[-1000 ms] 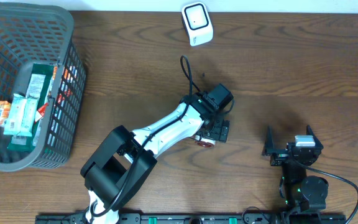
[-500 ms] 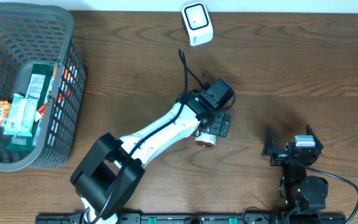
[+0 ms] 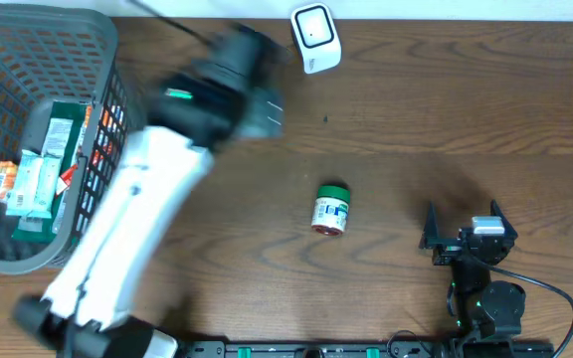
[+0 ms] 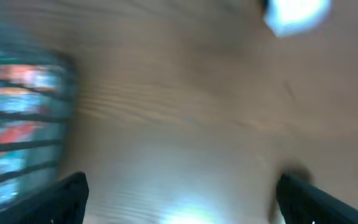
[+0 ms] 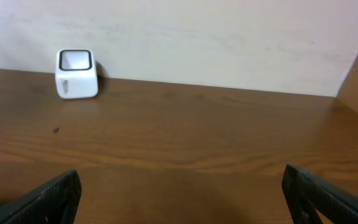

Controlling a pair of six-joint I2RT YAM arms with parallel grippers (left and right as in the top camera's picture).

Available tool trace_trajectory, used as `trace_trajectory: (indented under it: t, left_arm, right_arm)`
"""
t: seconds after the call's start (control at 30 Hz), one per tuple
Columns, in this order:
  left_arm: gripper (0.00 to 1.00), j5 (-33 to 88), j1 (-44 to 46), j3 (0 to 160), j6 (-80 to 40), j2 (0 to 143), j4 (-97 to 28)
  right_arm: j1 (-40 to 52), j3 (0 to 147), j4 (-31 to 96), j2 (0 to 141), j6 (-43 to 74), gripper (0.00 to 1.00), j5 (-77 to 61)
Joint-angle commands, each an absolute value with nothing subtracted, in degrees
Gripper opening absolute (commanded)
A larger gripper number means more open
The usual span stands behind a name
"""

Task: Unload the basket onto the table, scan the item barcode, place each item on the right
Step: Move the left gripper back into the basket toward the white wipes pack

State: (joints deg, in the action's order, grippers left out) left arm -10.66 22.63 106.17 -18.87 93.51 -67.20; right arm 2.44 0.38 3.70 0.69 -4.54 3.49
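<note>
The item, a small jar [image 3: 331, 209] with a green lid and a white label, lies on its side on the wooden table, touched by nothing. The white barcode scanner [image 3: 314, 38] stands at the far edge; it also shows in the right wrist view as the scanner [image 5: 76, 73]. My left gripper [image 3: 255, 94] is a blur up left of the jar, near the scanner, and its fingers stand wide apart with nothing between them [image 4: 179, 202]. My right gripper [image 3: 463, 227] rests open at the front right, empty [image 5: 182, 205].
A grey mesh basket [image 3: 107, 119] with several packaged goods stands at the left edge, and shows blurred in the left wrist view [image 4: 17, 118]. A wall runs behind the table's far edge [image 5: 229, 37].
The left arm has left the jar lying on the table and swung fast up and to the left, away from it. The right arm has not moved.
</note>
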Motion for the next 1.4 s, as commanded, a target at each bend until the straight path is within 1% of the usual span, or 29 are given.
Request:
trace_trajectory:
  t: [0.0, 0.07, 0.2, 0.37, 0.5, 0.63, 1.0, 1.37]
  left_arm:
    - [0.96, -14.7, 10.2, 110.5, -17.4, 89.1, -68.5]
    - [0.96, -14.6, 2.7, 110.5, -17.7, 87.2, -68.0]
    - [0.97, -14.4, -9.0, 110.4, -18.0, 86.0, -67.9]
    - [0.97, -14.4, -18.5, 108.2, -18.1, 87.0, -67.9]
    - [0.97, -14.4, -23.6, 104.8, -18.5, 89.6, -66.6]
    - [0.97, -14.4, -25.7, 103.4, -18.5, 93.3, -65.3]
    - [0.97, -14.7, -25.8, 102.2, -15.1, 109.8, -65.4]
    - [0.97, -16.4, -25.8, 102.2, -14.6, 119.8, -65.1]
  right_arm:
    - [2.2, 0.3, 3.9, 0.4, -3.7, 0.99, 4.0]
    - [2.2, 0.3, 3.9, 0.4, -3.7, 0.99, 4.0]
    - [2.2, 0.3, 3.9, 0.4, -3.7, 0.99, 4.0]
    - [2.2, 0.3, 3.9, 0.4, -3.7, 0.99, 4.0]
    - [2.2, 0.3, 3.9, 0.4, -3.7, 0.99, 4.0]
    - [2.2, 0.3, 3.9, 0.4, -3.7, 0.99, 4.0]
    - [2.2, 0.3, 3.9, 0.4, -3.7, 0.99, 4.0]
    - [2.2, 0.3, 3.9, 0.4, -3.7, 0.99, 4.0]
